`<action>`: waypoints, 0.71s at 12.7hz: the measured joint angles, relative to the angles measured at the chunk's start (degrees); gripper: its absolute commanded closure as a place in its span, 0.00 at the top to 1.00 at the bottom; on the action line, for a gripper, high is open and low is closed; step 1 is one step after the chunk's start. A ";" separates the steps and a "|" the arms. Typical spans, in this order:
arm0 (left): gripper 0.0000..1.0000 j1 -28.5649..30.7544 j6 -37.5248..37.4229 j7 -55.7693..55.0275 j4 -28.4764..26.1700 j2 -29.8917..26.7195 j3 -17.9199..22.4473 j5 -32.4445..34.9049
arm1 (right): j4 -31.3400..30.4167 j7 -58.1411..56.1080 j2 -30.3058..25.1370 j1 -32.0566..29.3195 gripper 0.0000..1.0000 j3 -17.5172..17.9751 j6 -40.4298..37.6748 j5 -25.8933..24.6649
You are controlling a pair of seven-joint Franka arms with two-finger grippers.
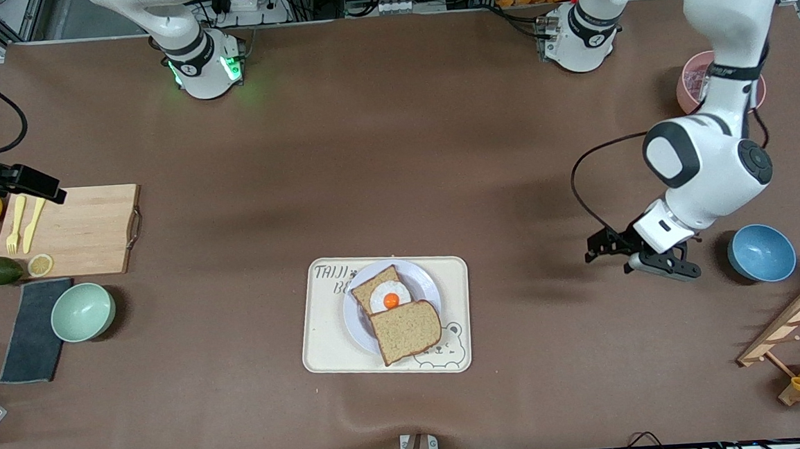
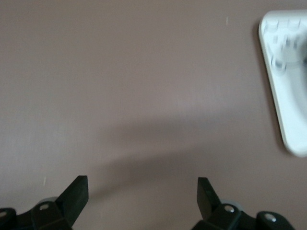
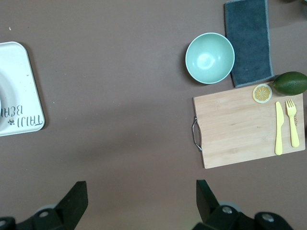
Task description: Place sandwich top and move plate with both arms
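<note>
The sandwich top (image 1: 406, 332), a plain brown bread slice, lies on the pale plate (image 1: 425, 278). It overlaps the edge of a slice bearing a fried egg (image 1: 383, 291) and hangs over the plate's rim nearest the front camera. The plate stands on a cream bear-print tray (image 1: 324, 340), whose corner shows in both wrist views (image 2: 288, 96) (image 3: 24, 96). My left gripper (image 1: 595, 251) (image 2: 143, 191) is open and empty above bare table, toward the left arm's end from the tray. My right gripper (image 1: 51, 194) (image 3: 141, 196) is open and empty, high by the cutting board.
A cutting board (image 1: 81, 230) (image 3: 240, 129) with a yellow knife, fork and lemon slice, a green bowl (image 1: 82, 311) (image 3: 210, 57), a grey cloth (image 1: 31, 330), an avocado and lemons lie at the right arm's end. A blue bowl (image 1: 761, 252), pink bowl (image 1: 693, 85), wooden rack (image 1: 795, 325) and yellow cup sit at the left arm's end.
</note>
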 measured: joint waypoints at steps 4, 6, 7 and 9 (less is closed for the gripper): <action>1.00 -0.04 -17.69 -12.50 -0.85 -8.66 -0.12 12.92 | -0.02 0.00 0.10 0.00 1.00 0.00 -0.02 0.00; 1.00 0.47 -24.80 -13.60 -0.67 -12.60 0.00 13.34 | -0.03 0.00 0.17 0.00 1.00 0.01 -0.02 0.04; 1.00 1.08 -28.33 -13.97 -0.08 -14.37 0.12 13.37 | -0.03 0.00 0.20 0.00 1.00 0.01 -0.03 0.12; 1.00 2.14 -36.27 -16.95 3.61 -16.99 0.27 14.50 | -0.03 0.00 0.22 0.00 1.00 0.01 -0.04 0.20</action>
